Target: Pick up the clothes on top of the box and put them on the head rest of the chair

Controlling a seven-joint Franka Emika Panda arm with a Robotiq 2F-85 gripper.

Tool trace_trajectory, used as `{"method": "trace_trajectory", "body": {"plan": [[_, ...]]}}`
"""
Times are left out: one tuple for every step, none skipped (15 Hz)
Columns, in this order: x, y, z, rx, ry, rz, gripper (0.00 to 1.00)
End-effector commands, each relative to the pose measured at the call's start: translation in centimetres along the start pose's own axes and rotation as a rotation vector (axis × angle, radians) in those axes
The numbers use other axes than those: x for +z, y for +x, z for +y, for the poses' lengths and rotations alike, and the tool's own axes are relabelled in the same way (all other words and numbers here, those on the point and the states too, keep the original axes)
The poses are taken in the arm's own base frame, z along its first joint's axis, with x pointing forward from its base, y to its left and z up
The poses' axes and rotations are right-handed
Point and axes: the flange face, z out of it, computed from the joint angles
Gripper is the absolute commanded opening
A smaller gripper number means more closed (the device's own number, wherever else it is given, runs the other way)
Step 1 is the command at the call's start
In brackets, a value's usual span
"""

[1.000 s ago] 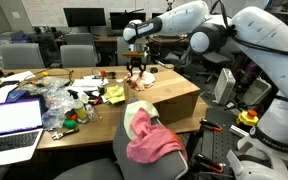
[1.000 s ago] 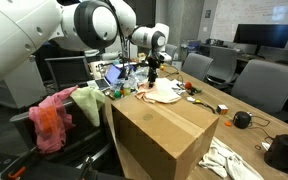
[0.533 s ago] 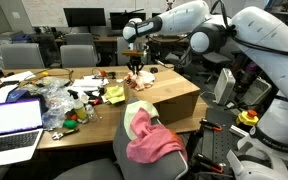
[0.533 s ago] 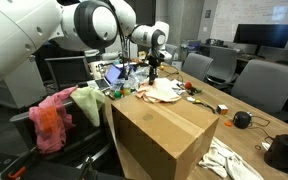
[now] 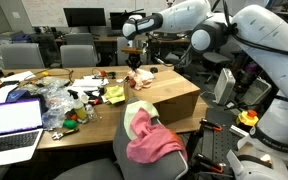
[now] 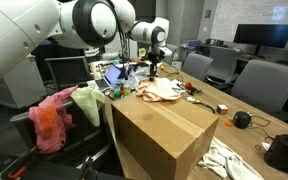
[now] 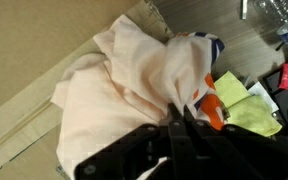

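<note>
One fold only in the grip: gripper (image 7: pixel 184 125) closed tight on a peak of the pale clothes (image 7: pixel 124 85), with no gap to be seen between the fingertips in the wrist view. Rest of the fabric lying in a loose bunch below, on the far end of the cardboard box (image 6: pixel 164 135). Something orange and dark-patterned bundled into the folds beside the fingers; cannot tell whether part of the same load or a separate piece.

Probably just after the grasp: not yet lifted off the box.

- Raise straight up first, until the trailing hem hangs free of the box top. No sideways travel before that, or risk dragging the cloth across the cardboard and tugging it out of a thin pinch.
- Keep the squeeze firm; with so little fabric held, expect slip on any jerk.
- Swing slowly toward the chair (image 5: pixel 122 160), passing high over the clutter (image 5: pixel 59 100) on the table so nothing snags.
- Aim for the head rest, already draped with pink and green garments (image 5: pixel 149 140) — lower until the hanging part folds over the top, half on each side if possible, then let go.
- Avoid pushing down into the existing pile; likely to slide off.
</note>
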Motion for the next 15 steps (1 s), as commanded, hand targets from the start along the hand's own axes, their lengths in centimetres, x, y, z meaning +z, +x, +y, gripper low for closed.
{"method": "trace_trajectory", "body": {"plan": [[-4.2,-1.4,0.2,0.008,0.083,-0.005,0.01],[-5.2,-2.1,0.4,-0.004,0.092,-0.006,0.01],[-6.0,-2.7,0.7,-0.009,0.093,-0.003,0.01],[-6.8,-3.6,1.2,-0.021,0.093,-0.003,0.01],[-7.6,-4.3,1.5,-0.028,0.084,0.003,0.01],[-8.3,-5.3,1.9,-0.034,0.079,-0.008,0.01],[-8.8,-6.2,2.4,-0.043,0.073,-0.016,0.01],[-9.4,-7.2,2.8,-0.054,0.066,-0.025,0.01],[-9.8,-8.2,3.3,-0.062,0.06,-0.032,0.01],[-10.1,-9.1,3.9,-0.071,0.054,-0.038,0.01],[-10.6,-9.9,4.4,-0.078,0.052,-0.049,0.01],[-10.9,-10.8,5.1,-0.082,0.052,-0.057,0.01],[-11.2,-11.5,5.8,-0.081,0.056,-0.064,0.01],[-11.5,-12.3,6.6,-0.086,0.056,-0.075,0.01],[-11.8,-12.9,7.5,-0.086,0.059,-0.086,0.01]]}}
